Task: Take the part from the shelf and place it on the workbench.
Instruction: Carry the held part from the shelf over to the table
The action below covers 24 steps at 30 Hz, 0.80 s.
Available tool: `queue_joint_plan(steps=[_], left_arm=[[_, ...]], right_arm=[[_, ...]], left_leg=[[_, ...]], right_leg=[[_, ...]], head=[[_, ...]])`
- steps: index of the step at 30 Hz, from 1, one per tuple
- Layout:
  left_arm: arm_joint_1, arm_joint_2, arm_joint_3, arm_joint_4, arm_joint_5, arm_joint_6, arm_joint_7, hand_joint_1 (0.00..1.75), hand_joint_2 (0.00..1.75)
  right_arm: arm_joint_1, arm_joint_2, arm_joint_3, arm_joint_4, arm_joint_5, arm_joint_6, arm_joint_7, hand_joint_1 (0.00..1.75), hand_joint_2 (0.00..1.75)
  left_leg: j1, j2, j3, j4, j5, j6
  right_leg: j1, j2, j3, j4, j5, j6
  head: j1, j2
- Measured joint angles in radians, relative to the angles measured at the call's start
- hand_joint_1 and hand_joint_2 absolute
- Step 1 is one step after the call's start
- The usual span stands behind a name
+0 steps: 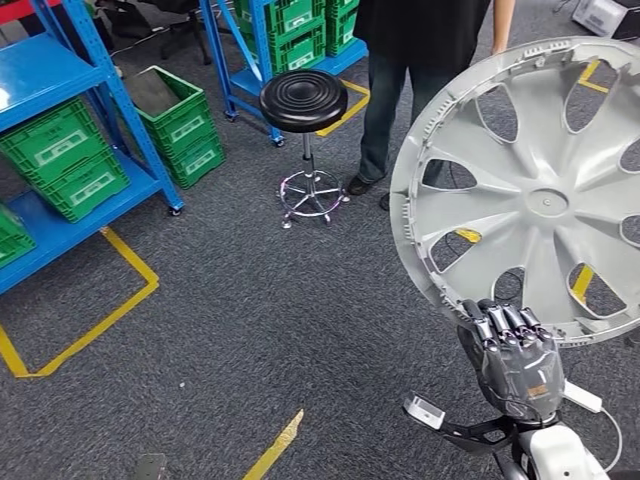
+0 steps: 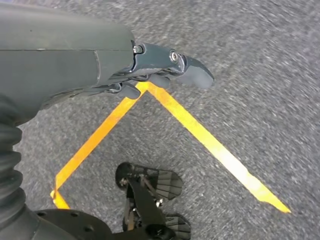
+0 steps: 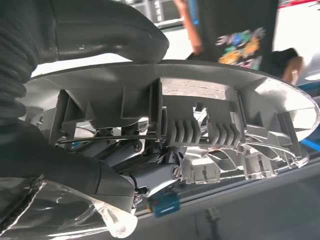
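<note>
Right hand point(image 1: 517, 352) gripping the rim of a silver wheel cover point(image 1: 528, 190) over grey carpet point(image 1: 249, 330), left hand point(image 2: 166, 67) apparently empty, fingers straight, hanging.

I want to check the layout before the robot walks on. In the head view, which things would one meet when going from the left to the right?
Blue shelf with green crates → green crates on the floor → black stool → person → silver wheel cover, which the right hand grips by its lower rim.
</note>
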Motion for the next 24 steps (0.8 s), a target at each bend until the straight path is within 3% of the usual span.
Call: queue_joint_plan(steps=[2,4,6,8,10,11,12,14,16,17,19,21,23,24], left_arm=[[0.000,0.001,0.000,0.000,0.000,0.001,0.001,0.00,1.75],[-0.002,-0.001,0.000,0.000,0.000,0.001,0.001,0.00,1.75],[-0.004,-0.004,0.000,0.000,0.000,0.002,0.001,0.00,1.75],[-0.002,-0.005,0.000,0.000,0.000,0.002,0.002,0.00,1.75],[0.001,-0.005,0.000,0.000,0.001,0.002,0.002,0.00,1.75],[0.001,-0.006,0.000,0.000,0.001,0.002,0.002,0.00,1.75],[0.001,-0.007,0.000,0.000,0.001,0.002,0.002,0.00,1.75],[-0.001,-0.008,0.000,0.000,0.001,0.001,0.002,0.00,1.75],[-0.002,-0.008,0.000,0.000,0.001,0.001,0.002,0.00,1.75],[-0.002,-0.007,0.000,0.000,0.001,0.001,0.002,0.00,1.75],[-0.003,-0.006,0.000,0.000,0.002,0.001,0.001,0.00,1.75],[-0.004,-0.006,0.000,0.000,0.002,0.002,0.002,0.00,1.75],[-0.005,-0.006,0.000,0.000,0.002,0.002,0.002,0.00,1.75],[-0.004,-0.006,0.000,0.000,0.002,0.002,0.002,0.00,1.75]], right_arm=[[0.004,0.000,-0.004,-0.004,0.000,0.000,0.000,1.75,1.75],[0.011,0.000,-0.010,-0.007,-0.001,-0.001,0.000,1.75,1.75],[0.016,0.000,-0.015,-0.009,-0.001,-0.001,-0.001,1.75,1.75],[0.014,0.000,-0.017,-0.010,-0.001,-0.002,-0.004,1.75,1.75],[0.012,0.000,-0.018,-0.010,0.000,-0.002,-0.006,1.75,1.75],[0.012,0.000,-0.018,-0.010,0.000,-0.001,-0.006,1.75,1.75],[0.013,0.000,-0.018,-0.010,0.000,-0.001,-0.006,1.75,1.75],[0.011,0.000,-0.018,-0.010,0.000,-0.001,-0.005,1.75,1.75],[0.008,0.000,-0.019,-0.010,0.000,0.000,-0.006,1.75,1.75],[0.007,0.001,-0.018,-0.010,0.000,0.000,-0.006,1.75,1.75],[0.006,0.001,-0.018,-0.010,0.000,0.001,-0.007,1.75,1.75],[0.006,0.001,-0.017,-0.010,-0.001,0.001,-0.007,1.75,1.75],[0.005,0.001,-0.016,-0.010,-0.001,0.001,-0.007,1.75,1.75],[0.004,0.002,-0.016,-0.010,-0.002,0.002,-0.007,1.75,1.75]], left_leg=[[-0.003,-0.023,0.020,-0.048,0.007,0.014],[-0.004,-0.002,0.024,-0.067,0.012,0.014],[0.001,0.026,0.030,-0.088,0.023,0.011],[0.002,0.055,0.032,-0.097,0.029,0.010],[0.001,0.086,0.031,-0.096,0.029,0.010],[0.002,0.101,0.031,-0.096,0.028,0.008],[0.002,0.115,0.031,-0.094,0.026,0.005],[0.004,0.139,0.031,-0.087,0.019,-0.006],[0.000,0.158,0.029,-0.074,0.008,-0.021],[-0.002,0.166,0.029,-0.070,0.004,-0.027],[-0.002,0.181,0.032,-0.067,-0.002,-0.035],[0.003,0.151,0.027,-0.042,-0.026,-0.043],[0.007,0.094,-0.017,0.062,-0.090,-0.046],[0.007,0.079,-0.051,0.136,-0.124,-0.045]], right_leg=[[-0.006,0.022,-0.008,-0.001,0.008,0.010],[-0.010,0.038,-0.019,-0.002,0.015,0.023],[-0.008,-0.002,-0.042,0.029,-0.007,0.030],[-0.007,-0.066,-0.095,0.138,-0.069,0.039],[-0.013,-0.091,-0.146,0.255,-0.115,0.050],[-0.017,-0.096,-0.150,0.270,-0.113,0.055],[-0.020,-0.101,-0.132,0.245,-0.095,0.059],[-0.024,-0.133,-0.053,0.111,-0.045,0.065],[-0.022,-0.160,0.003,0.018,-0.026,0.056],[-0.019,-0.161,0.009,0.009,-0.031,0.046],[-0.018,-0.140,0.006,0.015,-0.031,0.027],[-0.019,-0.120,0.003,0.015,-0.029,0.015],[-0.018,-0.101,0.002,0.014,-0.026,0.007],[-0.016,-0.089,0.001,0.014,-0.026,0.004]], head=[[-0.002,0.000],[-0.005,0.000],[-0.001,0.000],[0.003,0.000],[0.004,0.000],[0.005,0.000],[0.005,0.000],[0.005,0.000],[0.004,0.000],[0.003,0.000],[0.001,0.000],[0.000,0.000],[-0.002,0.000],[-0.002,0.000]])
